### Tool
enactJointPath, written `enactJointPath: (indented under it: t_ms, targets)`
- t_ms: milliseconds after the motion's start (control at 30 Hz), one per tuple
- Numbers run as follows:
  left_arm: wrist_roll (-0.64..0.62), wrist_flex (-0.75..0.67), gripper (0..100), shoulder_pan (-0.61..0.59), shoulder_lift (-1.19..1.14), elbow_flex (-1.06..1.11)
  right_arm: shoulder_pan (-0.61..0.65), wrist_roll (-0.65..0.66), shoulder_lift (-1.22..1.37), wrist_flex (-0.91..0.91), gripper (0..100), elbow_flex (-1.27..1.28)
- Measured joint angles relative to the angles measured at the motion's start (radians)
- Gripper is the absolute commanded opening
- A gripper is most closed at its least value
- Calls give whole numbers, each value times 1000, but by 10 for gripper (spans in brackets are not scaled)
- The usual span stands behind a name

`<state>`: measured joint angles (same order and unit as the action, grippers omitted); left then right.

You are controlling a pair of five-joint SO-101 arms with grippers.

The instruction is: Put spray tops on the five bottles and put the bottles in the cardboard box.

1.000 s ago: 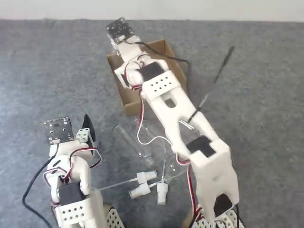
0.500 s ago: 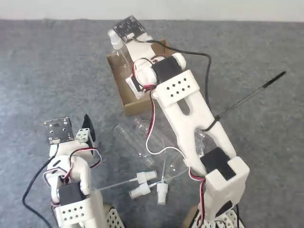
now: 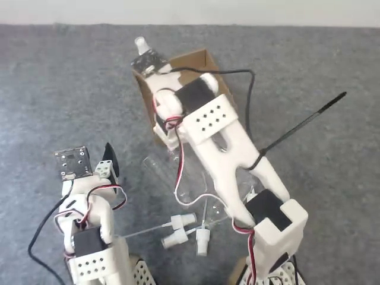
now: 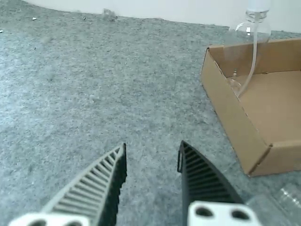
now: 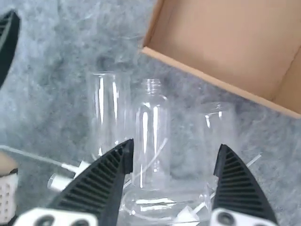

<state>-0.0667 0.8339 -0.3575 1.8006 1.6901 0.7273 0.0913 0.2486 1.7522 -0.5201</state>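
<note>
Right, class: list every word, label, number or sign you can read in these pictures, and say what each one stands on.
None can be read.
The box shows bare cardboard, no print.
The bottles are clear, with no labels.
Any marks on the circuit board on an arm are too small to read.

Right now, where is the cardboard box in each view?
High view: cardboard box upper centre, partly under the right arm.
Left wrist view: box ahead of the left gripper, off to one side.
Right wrist view: box beyond the right gripper.
Shared landmark: clear bottles lying outside its wall.
</note>
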Motion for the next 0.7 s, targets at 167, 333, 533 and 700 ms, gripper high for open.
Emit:
enactJointPath:
  t_ms: [167,333,533,700]
  targets:
    - [0,0,171,0,0,0,32,74,0,-21,244,130]
    - [0,0,171,0,0,0,32,89,18,-146,246,247]
    - [0,0,171,0,0,0,31,173,124,-259,246,299]
    - [0,0,171,0,0,0,32,189,212,-295,245,299]
